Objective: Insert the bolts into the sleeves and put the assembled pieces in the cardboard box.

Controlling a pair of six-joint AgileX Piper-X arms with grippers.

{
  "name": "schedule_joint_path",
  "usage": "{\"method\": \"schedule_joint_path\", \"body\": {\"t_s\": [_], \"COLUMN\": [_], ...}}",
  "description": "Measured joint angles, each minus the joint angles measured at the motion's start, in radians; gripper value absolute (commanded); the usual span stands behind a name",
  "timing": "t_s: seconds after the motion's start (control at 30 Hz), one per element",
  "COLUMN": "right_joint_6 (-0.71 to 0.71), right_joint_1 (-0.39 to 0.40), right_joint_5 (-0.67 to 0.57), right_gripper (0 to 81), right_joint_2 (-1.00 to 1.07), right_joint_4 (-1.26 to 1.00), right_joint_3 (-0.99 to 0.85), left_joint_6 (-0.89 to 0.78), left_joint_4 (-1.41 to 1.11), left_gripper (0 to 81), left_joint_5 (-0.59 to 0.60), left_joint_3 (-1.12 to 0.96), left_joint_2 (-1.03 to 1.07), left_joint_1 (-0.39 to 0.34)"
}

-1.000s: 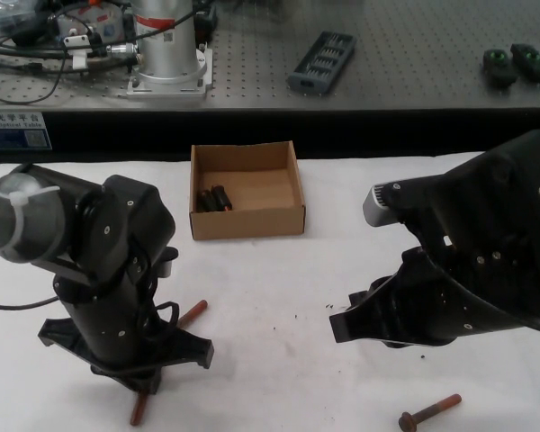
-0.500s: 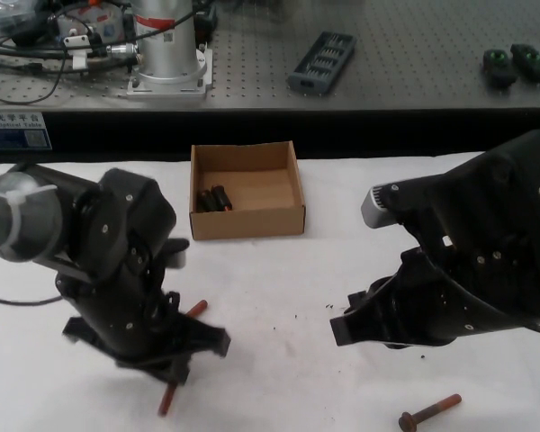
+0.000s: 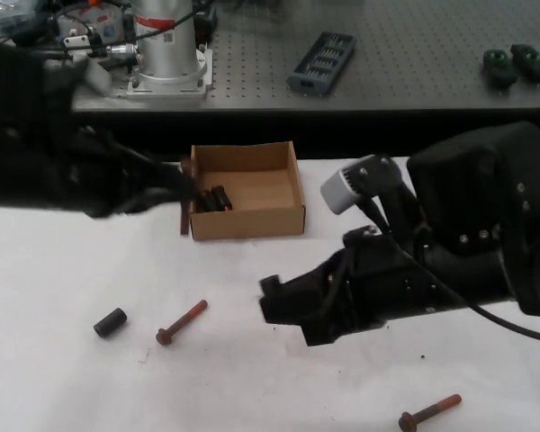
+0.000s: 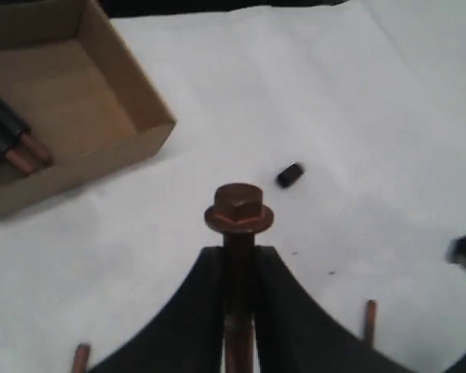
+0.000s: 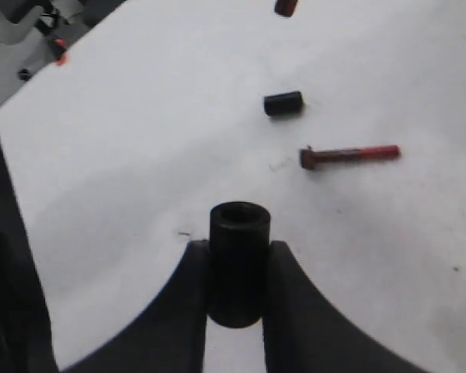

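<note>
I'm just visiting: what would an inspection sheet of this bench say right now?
Surface: white sheet, a few dark specks.
Job's things: cardboard box holding assembled pieces; two loose sleeves; two loose bolts.
Clutter: nothing seen.
Grippers: left gripper shut on held bolt; right gripper shut on held sleeve.
Cables: bundle at rear left.
Surroundings: perforated bench with metal post, black rack.

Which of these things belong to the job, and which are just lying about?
For the job: cardboard box, assembled pieces inside, bolt in left gripper, sleeve in right gripper, loose sleeve, second loose sleeve, loose bolt, second loose bolt.
Lying about: black tray, two green-and-black parts, metal column.
</note>
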Motion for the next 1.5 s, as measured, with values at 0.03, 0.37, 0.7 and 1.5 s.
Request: {"method": "schedule_joint_path", "body": {"t_s": [0.03, 0.37, 0.7, 1.5], "right_joint_6": [0.000, 0.000, 0.041, 0.151], "right_joint_1": [0.000, 0.000, -0.029, -0.078], "right_joint_5": [-0.027, -0.183, -0.212, -0.229], "right_gripper": [4.4, 4.4, 4.4, 4.4], "right_joint_2": [0.009, 0.049, 0.099, 0.099], "right_joint_4": [-0.029, -0.227, -0.287, -0.420], "right_joint_3": [0.000, 0.000, 0.000, 0.000], "left_joint_6": [-0.007, -0.152, -0.120, -0.174], "left_joint_4": [-0.027, -0.330, -0.337, -0.383], "left_gripper": [0.6, 0.6, 0.6, 0.6], "left_joint_5": [0.071, 0.424, 0.435, 0.196], "left_joint_3": [0.002, 0.009, 0.010, 0.013], "left_joint_2": [-0.005, -0.012, -0.012, -0.019], "left_joint_1": [0.018, 0.053, 0.053, -0.044]}}
